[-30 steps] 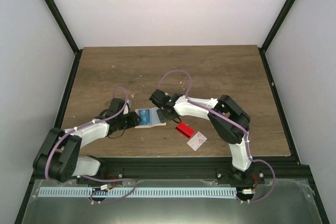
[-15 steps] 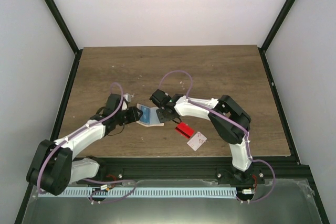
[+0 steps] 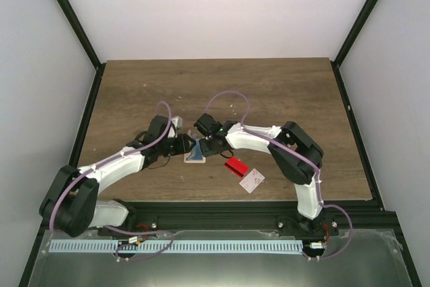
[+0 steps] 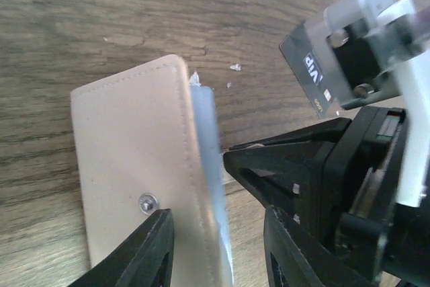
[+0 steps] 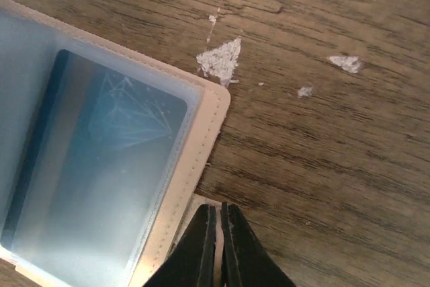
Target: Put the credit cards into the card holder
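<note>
Pinching card holder [image 3: 195,152] edge at tabletop [image 3: 282,92] centre with right tool [image 5: 216,216], apparently to anchor it. Straddling cover [image 4: 127,166] with left tool [image 4: 216,230], spread, likely to fold it. Blue card [image 5: 101,159] sleeved; red card [image 3: 235,165] at 4 o'clock.

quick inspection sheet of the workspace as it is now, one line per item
surface: wood table, scuffed.
job's things: card holder with a blue card in its clear sleeve; red card and white card lie loose side by side.
clutter: white flecks on the wood.
grippers: left gripper open astride the holder's edge; right gripper shut, seemingly pinching a thin holder edge.
cables: purple cables loop above both arms.
surroundings: white walls, black frame posts.
</note>
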Controlling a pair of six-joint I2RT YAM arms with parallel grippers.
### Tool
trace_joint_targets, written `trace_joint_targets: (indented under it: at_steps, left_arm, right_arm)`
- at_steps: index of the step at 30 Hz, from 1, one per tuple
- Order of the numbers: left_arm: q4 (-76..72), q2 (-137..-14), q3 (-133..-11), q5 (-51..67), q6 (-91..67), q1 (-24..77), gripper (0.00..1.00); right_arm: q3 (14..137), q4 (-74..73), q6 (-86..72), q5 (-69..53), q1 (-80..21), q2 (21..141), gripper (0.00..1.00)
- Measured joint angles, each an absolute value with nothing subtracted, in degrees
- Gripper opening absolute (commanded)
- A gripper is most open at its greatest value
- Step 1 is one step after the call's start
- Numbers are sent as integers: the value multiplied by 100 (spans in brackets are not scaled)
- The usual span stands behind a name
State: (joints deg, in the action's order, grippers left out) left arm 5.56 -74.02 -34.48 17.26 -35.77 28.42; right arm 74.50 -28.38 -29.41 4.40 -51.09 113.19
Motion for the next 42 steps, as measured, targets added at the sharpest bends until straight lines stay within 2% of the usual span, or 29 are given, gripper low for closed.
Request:
trace_joint_targets:
  at_steps: [6, 14, 16, 22, 25, 31, 36, 42]
  left_arm:
    - [231, -8156, -3505, 1833, -3557, 3039, 34]
    - [-21, -8571, -3531, 1892, -3568, 3129, 12]
    - [-36, -8578, -3548, 1861, -3564, 3129, 10]
    - [93, -8868, -3743, 1802, -3395, 3155, 8]
    - [187, -9089, -3900, 1752, -3277, 3240, 8]
    - [609, -9341, -4372, 1221, -3120, 3590, 9]
    - [760, -9402, -4499, 956, -3129, 3708, 9]
    - [805, -9421, -4534, 854, -3131, 3730, 8]
  right_arm:
    - [6897, -2255, -3124, 51, -4895, 11021, 1]
    - [6027, -1857, -3393, -325, -4622, 10431, 1]
    - [5986, -1846, -3426, -366, -4591, 10390, 1]
    - [5994, -1831, -3441, -495, -4584, 10388, 3]
    - [6031, -1844, -3444, -545, -4582, 10388, 8]
    - [6082, -1894, -3461, -602, -4554, 10322, 11]
    - [6193, -2008, -3496, -633, -4508, 10322, 19]
    - [6252, -2060, -3524, -639, -4508, 10320, 21]
